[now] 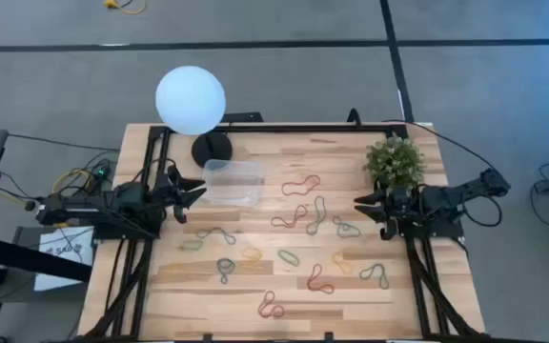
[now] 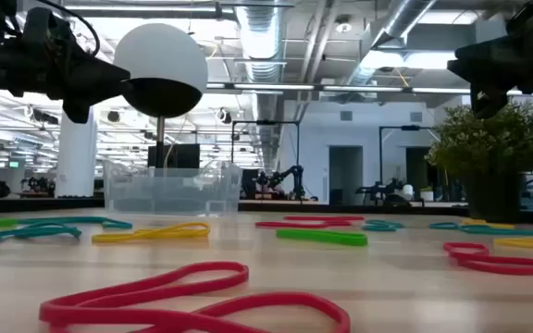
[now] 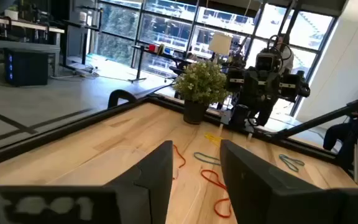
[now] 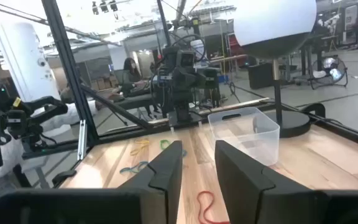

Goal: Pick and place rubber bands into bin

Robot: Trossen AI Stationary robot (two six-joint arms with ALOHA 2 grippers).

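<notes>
Wooden counter carries everything: one clear bin stands empty near the far edge, toward the left, just beside the lamp base. Roughly fifteen rubber bands lie scattered across the middle and near half, all outside the bin. At the left edge the left gripper hangs above the counter, fingers spread and holding nothing; at the right edge the right gripper does likewise, apart from every band.
</notes>
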